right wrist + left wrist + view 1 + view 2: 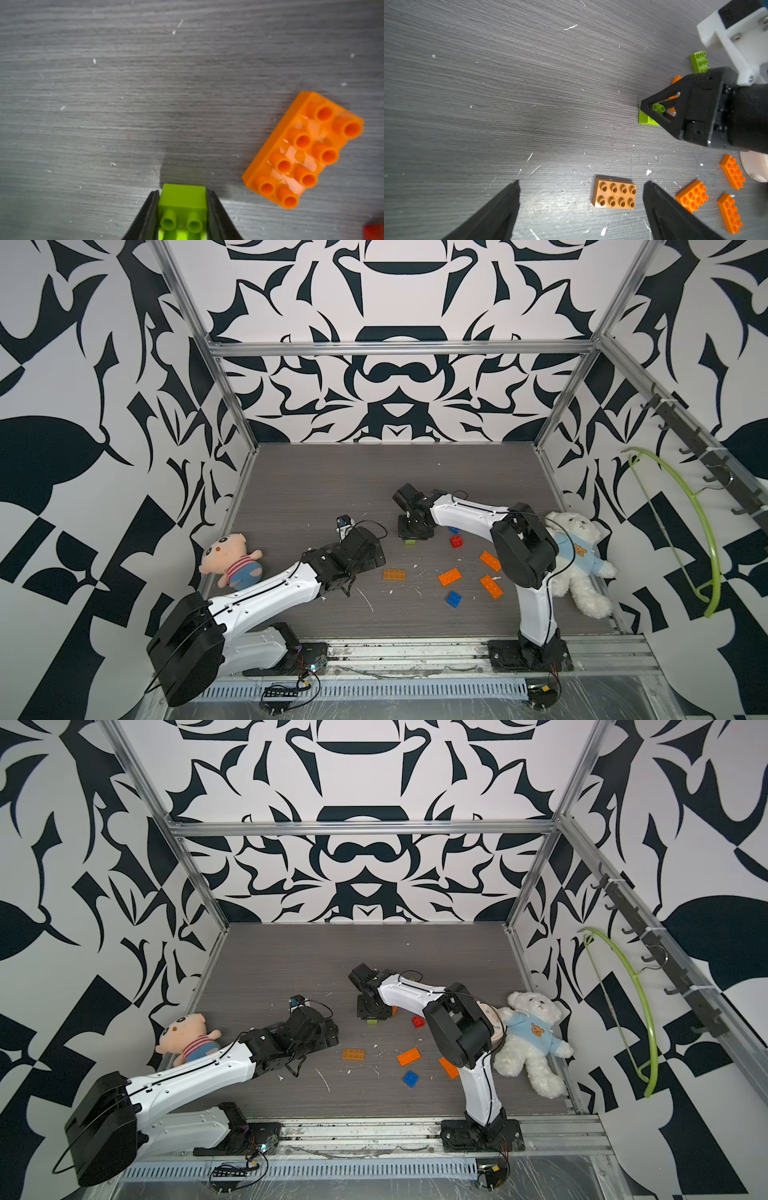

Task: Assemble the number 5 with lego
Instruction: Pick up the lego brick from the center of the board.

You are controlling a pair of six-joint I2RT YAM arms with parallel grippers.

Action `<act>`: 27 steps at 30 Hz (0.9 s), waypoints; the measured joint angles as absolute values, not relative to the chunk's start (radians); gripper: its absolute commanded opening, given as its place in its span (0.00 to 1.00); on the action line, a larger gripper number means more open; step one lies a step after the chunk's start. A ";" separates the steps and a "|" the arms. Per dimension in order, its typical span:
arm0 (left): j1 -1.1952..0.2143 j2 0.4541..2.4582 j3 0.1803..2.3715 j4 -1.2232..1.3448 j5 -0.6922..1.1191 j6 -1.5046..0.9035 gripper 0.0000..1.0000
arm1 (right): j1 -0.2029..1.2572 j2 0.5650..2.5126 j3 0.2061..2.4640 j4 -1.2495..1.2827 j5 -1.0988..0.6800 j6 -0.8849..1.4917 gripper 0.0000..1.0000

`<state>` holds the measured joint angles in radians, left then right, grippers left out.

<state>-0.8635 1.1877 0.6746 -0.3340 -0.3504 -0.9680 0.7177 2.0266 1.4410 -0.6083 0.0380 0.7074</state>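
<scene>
Right gripper (182, 192) is pinching the lime green brick (182, 199) by smooth sides, risking slippage on lifting; left gripper (582, 184) is standing open.

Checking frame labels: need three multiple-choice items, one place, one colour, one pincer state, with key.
1. The white teddy bear lies: A) at the table's right edge; B) between the two arms; C) against the back wall.
2. The brick in the right pincer is: A) orange; B) blue; C) lime green.
3. The left pincer is: A) shut on a red brick; B) open, empty; C) shut on a blue brick.
Key: 1A, it lies by that edge in both top views; 2C, green studs show between the jaws; 3B, jaws wide apart, nothing gripped.
</scene>
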 measured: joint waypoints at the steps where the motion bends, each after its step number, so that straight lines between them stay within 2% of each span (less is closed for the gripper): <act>1: -0.863 1.188 0.675 -0.334 -0.350 -0.968 0.99 | 0.718 2.022 1.436 -0.609 0.038 0.707 0.31; 8: -0.863 1.183 0.675 -0.335 -0.352 -0.971 0.99 | 0.746 1.911 1.367 -0.630 0.045 0.724 0.31; 15: -0.863 1.126 0.657 -0.338 -0.353 -0.997 0.99 | 0.881 1.775 1.250 -0.632 0.071 0.822 0.31; 22: -0.863 1.053 0.574 -0.342 -0.368 -1.037 0.99 | 1.037 1.787 1.226 -0.632 0.133 0.949 0.30; 27: -0.863 1.011 0.553 -0.352 -0.390 -1.058 0.99 | 1.047 1.808 1.226 -0.632 0.176 1.004 0.30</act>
<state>-0.8631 1.0115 0.5529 -0.3523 -0.3904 -1.0580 1.0470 1.8080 1.2263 -0.6315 0.1761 1.0039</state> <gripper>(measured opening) 0.992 0.346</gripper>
